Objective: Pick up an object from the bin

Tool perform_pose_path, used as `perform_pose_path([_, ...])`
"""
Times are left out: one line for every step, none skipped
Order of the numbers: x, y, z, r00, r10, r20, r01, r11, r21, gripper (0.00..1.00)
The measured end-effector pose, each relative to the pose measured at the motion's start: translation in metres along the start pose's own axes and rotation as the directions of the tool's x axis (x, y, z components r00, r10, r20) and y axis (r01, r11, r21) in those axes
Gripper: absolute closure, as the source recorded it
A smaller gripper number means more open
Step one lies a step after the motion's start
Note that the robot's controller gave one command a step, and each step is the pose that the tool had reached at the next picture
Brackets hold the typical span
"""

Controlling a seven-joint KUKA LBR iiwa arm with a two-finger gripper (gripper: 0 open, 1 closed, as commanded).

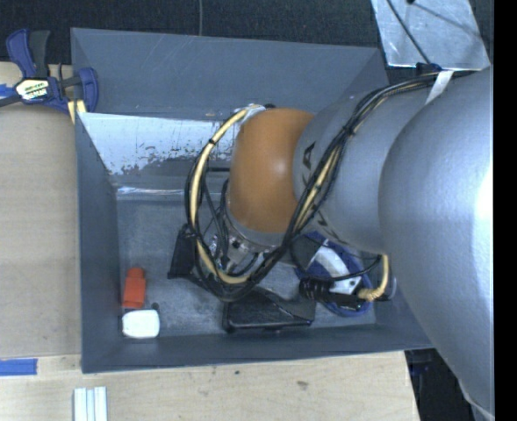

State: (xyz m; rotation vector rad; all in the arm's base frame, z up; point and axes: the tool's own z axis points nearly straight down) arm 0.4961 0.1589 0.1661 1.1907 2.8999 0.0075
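My gripper (pixel 234 251) is low in the middle of the bin, mostly hidden under the arm's orange cover and cables. A flat black thing (pixel 268 312) lies just in front of it near the bin's front wall. A dark angular piece (pixel 183 254) sits right beside it on the left. To its right lies a blue and white thing (pixel 335 275), partly under the arm. I cannot see whether anything is held.
A small red-orange block (pixel 134 287) and a white rounded lump (pixel 140 324) lie together in the front left corner. The arm covers the right half of the bin. Bare floor shows at the back left.
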Motion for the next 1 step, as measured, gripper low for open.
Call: perform_pose_path([-0.0010, 0.0004, -0.0034, 1.000, -0.002, -0.002, 0.002, 1.000, 0.005, 1.00])
